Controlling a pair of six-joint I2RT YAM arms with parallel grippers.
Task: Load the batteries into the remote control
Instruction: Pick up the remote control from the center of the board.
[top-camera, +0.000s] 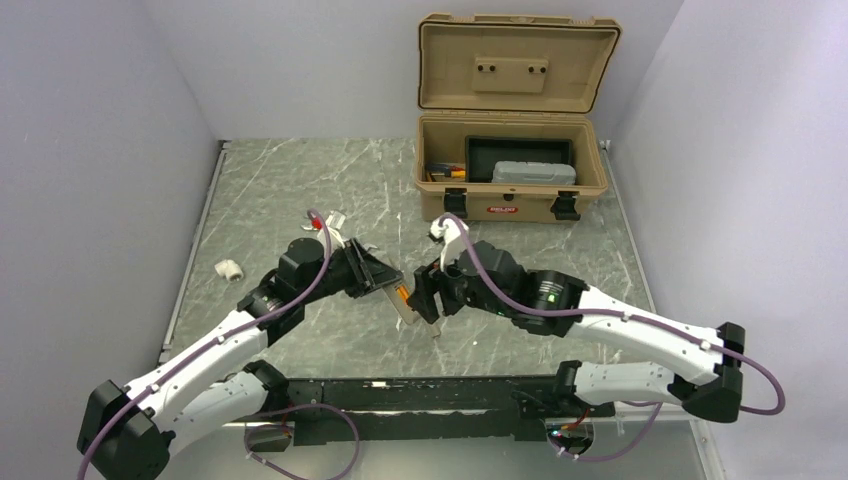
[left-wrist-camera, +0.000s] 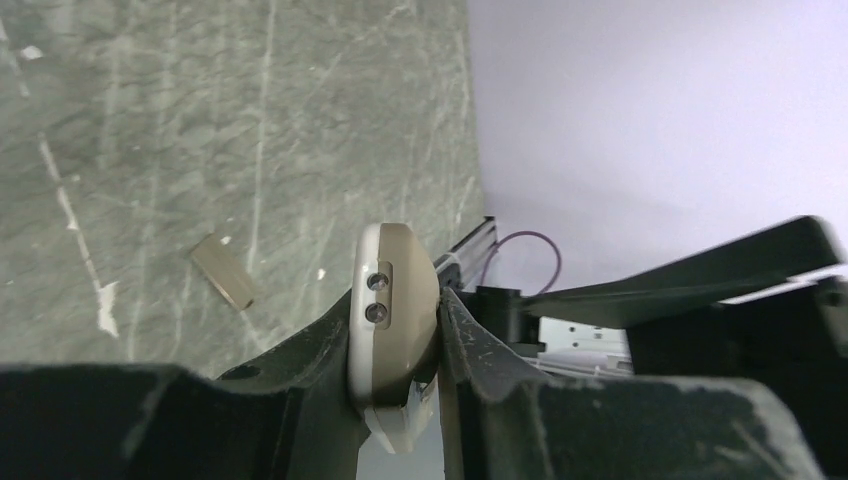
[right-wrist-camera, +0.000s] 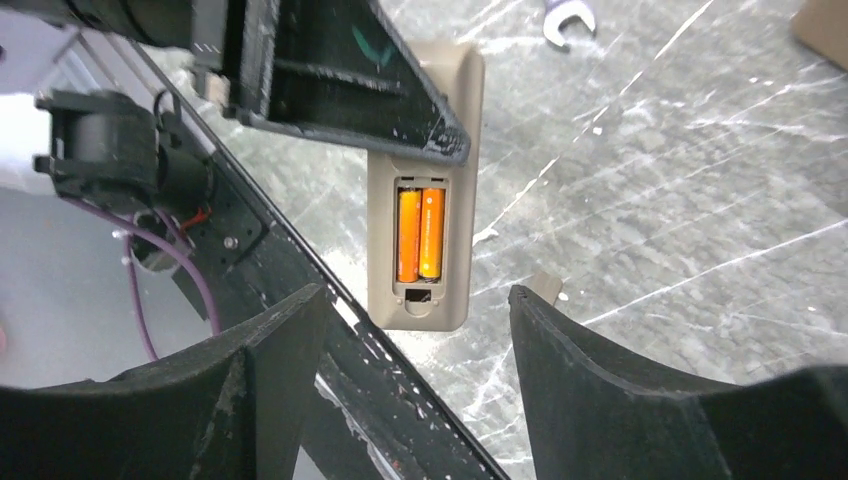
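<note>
My left gripper (top-camera: 392, 283) is shut on the remote control (right-wrist-camera: 423, 190) and holds it above the table with its grey-tan back toward my right wrist camera. Its end shows between the left fingers in the left wrist view (left-wrist-camera: 392, 320). The battery bay is open, and the two orange batteries (right-wrist-camera: 420, 234) lie side by side in it. My right gripper (top-camera: 428, 308) is open and empty, just below the remote's lower end, with its fingers (right-wrist-camera: 280, 350) apart on either side.
The small tan battery cover (left-wrist-camera: 222, 271) lies on the marble table beneath the grippers. A silver wrench (right-wrist-camera: 568, 16) lies further back. A white plastic fitting (top-camera: 228, 268) sits at the left. An open tan toolbox (top-camera: 512, 165) stands at the back right.
</note>
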